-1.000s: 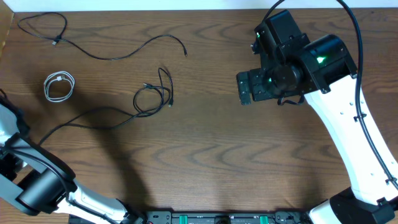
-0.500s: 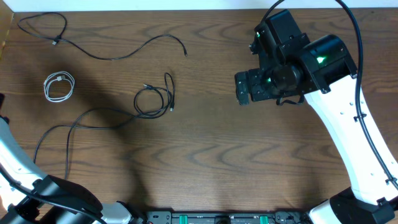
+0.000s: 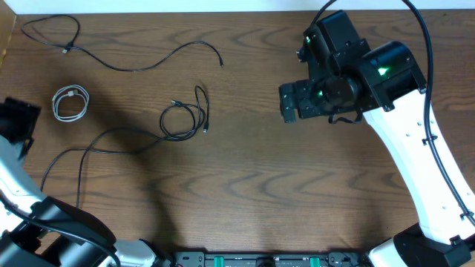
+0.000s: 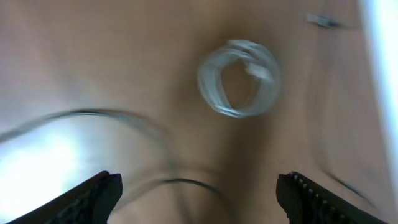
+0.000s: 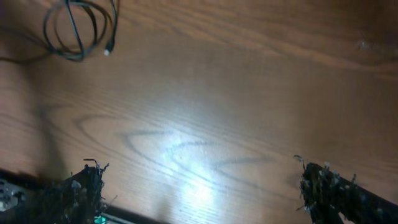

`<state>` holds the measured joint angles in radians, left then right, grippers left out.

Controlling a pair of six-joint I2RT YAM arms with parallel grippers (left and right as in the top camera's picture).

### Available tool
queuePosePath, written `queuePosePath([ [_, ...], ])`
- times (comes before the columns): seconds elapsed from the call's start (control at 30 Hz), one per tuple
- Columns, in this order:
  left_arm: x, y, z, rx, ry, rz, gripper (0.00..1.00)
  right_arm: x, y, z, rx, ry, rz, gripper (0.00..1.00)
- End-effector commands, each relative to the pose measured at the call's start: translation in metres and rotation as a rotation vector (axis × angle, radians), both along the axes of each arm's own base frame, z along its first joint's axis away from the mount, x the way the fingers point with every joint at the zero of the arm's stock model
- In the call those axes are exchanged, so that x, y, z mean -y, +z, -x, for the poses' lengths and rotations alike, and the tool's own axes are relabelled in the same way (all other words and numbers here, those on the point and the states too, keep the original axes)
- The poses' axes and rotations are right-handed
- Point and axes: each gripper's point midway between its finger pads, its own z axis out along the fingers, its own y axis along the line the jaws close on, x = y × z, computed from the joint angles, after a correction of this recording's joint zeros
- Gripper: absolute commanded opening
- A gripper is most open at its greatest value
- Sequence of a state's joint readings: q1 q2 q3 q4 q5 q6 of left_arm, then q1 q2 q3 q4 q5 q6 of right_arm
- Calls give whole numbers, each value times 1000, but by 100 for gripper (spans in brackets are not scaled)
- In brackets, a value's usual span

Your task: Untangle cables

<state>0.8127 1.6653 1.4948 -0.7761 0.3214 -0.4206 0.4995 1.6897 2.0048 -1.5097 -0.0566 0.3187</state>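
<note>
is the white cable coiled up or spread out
Coiled up. The white cable lies wound in several turns as a small closed ring, seen both from overhead and in the left wrist view.

On the table (image 3: 245,185), the coiled cable (image 3: 59,107) lies far left. The long cable (image 3: 122,70) lies beyond it, the looped cable (image 3: 202,111) to its right.
</note>
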Motion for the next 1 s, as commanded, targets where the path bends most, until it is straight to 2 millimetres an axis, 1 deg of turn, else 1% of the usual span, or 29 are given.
queuePosePath([
  [0.0,61,25,-41,239,-223,224,85,-2,0,-1,5,-1,-10,99],
  [0.07,86,24,-46,234,-278,287,85,-2,1,-3,10,-1,-13,99],
  [0.13,115,17,-45,179,-328,342,85,-3,1,-3,12,-1,-14,99],
  [0.27,188,8,-43,71,-535,395,85,3,-2,2,-6,-7,13,99],
  [0.37,243,5,-46,25,-728,379,85,10,-2,12,-35,-15,30,99],
  [0.4,260,3,-46,1,-775,367,85,13,-1,15,-39,-33,36,99],
  [0.43,282,-1,-45,-31,-833,345,85,19,2,18,-38,-62,46,99],
  [0.57,340,-9,-38,-113,-997,263,85,39,16,34,-9,-118,80,99],
  [0.63,363,-15,-33,-155,-1067,202,85,49,26,45,10,-125,88,99],
  [0.7,381,-19,-27,-193,-1122,136,85,59,36,57,37,-131,90,99],
  [0.8,399,-25,-19,-238,-1184,37,86,67,56,73,104,-126,46,99],
  [0.9,417,-27,-12,-255,-1239,-8,86,77,76,92,178,-130,0,99],
  [0.93,423,-27,-9,-255,-1257,-9,98,80,82,98,202,-131,-15,99],
  [0.97,429,-27,-7,-256,-1269,-9,98,84,87,104,224,-132,-29,99],
])
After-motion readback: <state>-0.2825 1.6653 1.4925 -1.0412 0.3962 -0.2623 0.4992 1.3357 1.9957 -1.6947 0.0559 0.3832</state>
